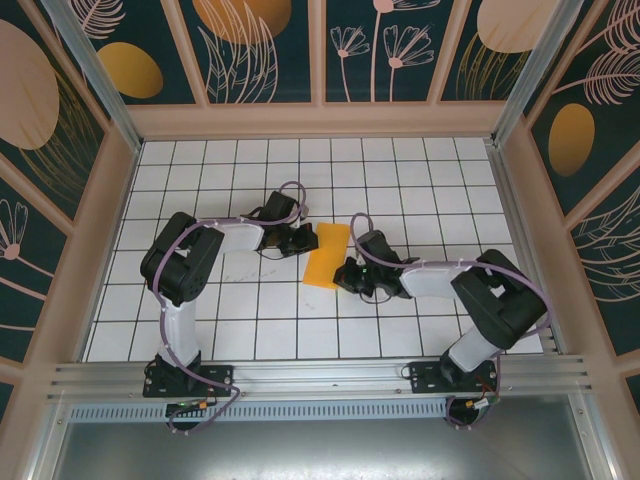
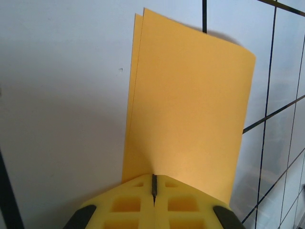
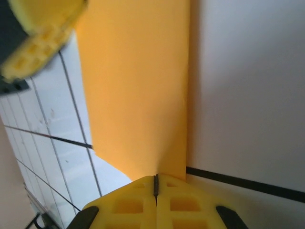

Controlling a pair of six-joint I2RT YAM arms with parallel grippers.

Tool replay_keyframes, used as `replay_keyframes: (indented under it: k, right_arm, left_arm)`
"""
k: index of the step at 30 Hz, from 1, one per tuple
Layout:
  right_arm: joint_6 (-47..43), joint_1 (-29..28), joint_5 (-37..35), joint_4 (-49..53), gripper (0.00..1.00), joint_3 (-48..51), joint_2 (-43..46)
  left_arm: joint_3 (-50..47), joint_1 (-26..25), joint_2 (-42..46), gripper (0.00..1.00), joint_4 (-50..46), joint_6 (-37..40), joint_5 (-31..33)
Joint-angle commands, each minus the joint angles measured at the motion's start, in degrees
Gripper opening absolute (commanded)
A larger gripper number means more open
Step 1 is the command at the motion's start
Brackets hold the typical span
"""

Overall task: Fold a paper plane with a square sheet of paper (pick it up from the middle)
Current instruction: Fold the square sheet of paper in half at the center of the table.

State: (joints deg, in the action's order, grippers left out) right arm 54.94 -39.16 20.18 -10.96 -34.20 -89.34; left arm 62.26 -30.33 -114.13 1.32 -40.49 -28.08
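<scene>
The square sheet of paper is orange-yellow and lies doubled over into a narrow rectangle at the middle of the white grid table. Two layers show along its left edge in the left wrist view. My left gripper is shut on the sheet's left side, its yellow fingers pressing on top of the paper. My right gripper is shut on the opposite side, near the lower right corner. In the right wrist view the paper rises from the jaws, with the left gripper's yellow fingers at the far end.
Dark leaf-pattern panels with large orange ovals wall in the table at the back and both sides. An aluminium rail runs along the near edge, where both arm bases are bolted. Bare grid tiles lie all around the paper.
</scene>
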Motion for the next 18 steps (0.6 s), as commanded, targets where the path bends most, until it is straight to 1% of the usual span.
replay_keyframes:
  k: [1, 4, 7, 13, 18]
  right_arm:
    - [-2.2, 5.0, -0.1, -0.9, 0.0, -1.4, 4.3]
    - [-2.1, 11.1, 4.7, -7.0, 0.0, -2.7, 3.1]
    - [-3.1, 14.8, 8.4, -8.7, 0.0, -7.4, -1.7]
    - [-3.9, 17.0, 10.3, -6.1, 0.0, -17.4, -13.6]
    - [-4.8, 17.4, 9.2, -4.9, 0.0, -20.9, -20.1]
  left_arm:
    - [-2.3, -0.4, -2.9, 0.0, -5.3, 1.1, 3.0]
    - [-2.4, -0.4, -2.9, 0.0, -5.1, 1.0, 2.9]
    - [-2.3, -0.4, -3.0, 0.0, -5.3, 1.0, 2.9]
    - [-2.3, -0.4, -2.7, 0.0, -5.5, 1.1, 2.9]
    - [-2.6, -0.4, -2.3, 0.0, -5.5, 1.1, 2.9]
